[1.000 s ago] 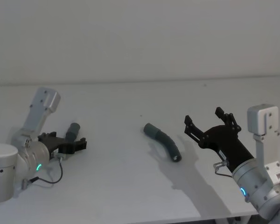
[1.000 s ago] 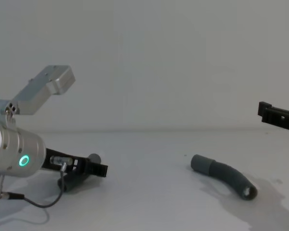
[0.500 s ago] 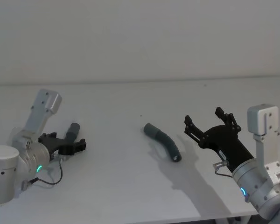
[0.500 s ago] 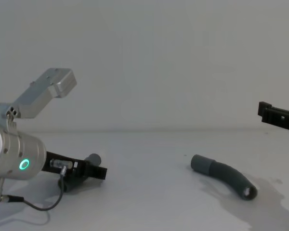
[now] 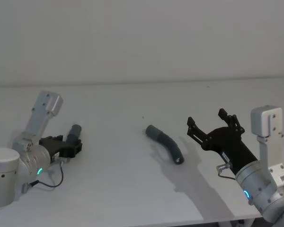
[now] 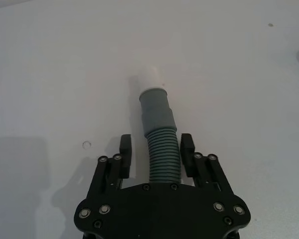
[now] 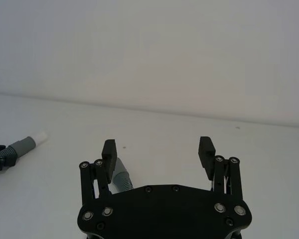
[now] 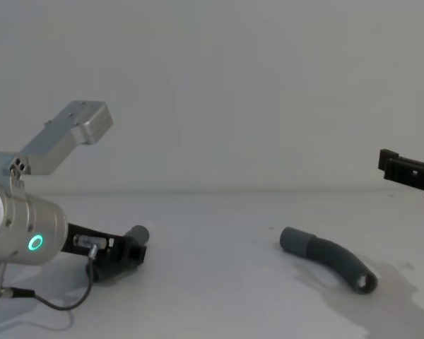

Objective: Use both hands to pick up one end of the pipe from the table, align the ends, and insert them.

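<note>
Head view. Landmark: the curved piece [image 5: 165, 143], lying mid-table [image 5: 118, 189]. Well to its left and low on the table, left gripper [image 5: 73, 146] straddling the straight piece [image 5: 75, 131]. To its right and raised, right gripper [image 5: 206, 118], spread wide, holding nothing, apart from the curved piece.

Left wrist view. Fingers [image 6: 125, 144] either side of the ribbed stretch, just behind the cuff [image 6: 156, 107], with the white plug tip [image 6: 152, 78] pointing away. Not yet pinched: a gap on one side, the other finger touching or nearly so, hard to tell which. Risk, as judged: uneven closing could shove the hose sideways or roll it on its ribs. Gripping this far behind the tip could let the flexible end droop and spoil alignment later.

Right wrist view. Jaws wide apart. Curved piece [image 7: 120, 177] beyond one finger, off-centre to the opening. Straight piece [image 7: 26, 143] far beyond it. Risk, as judged: coming down without recentring would likely put a finger on the hose rather than around it. A bent shape like this is apt to pivot when nudged.

Chest view. Left gripper [image 8: 131, 251] down on the table, well left of the curved piece [image 8: 328, 258]. Right gripper [image 8: 406, 169] high to its right. Unclear which end of the curved piece takes the plug. Risk, as judged: a grab near the wrong end would leave the socket facing away.
</note>
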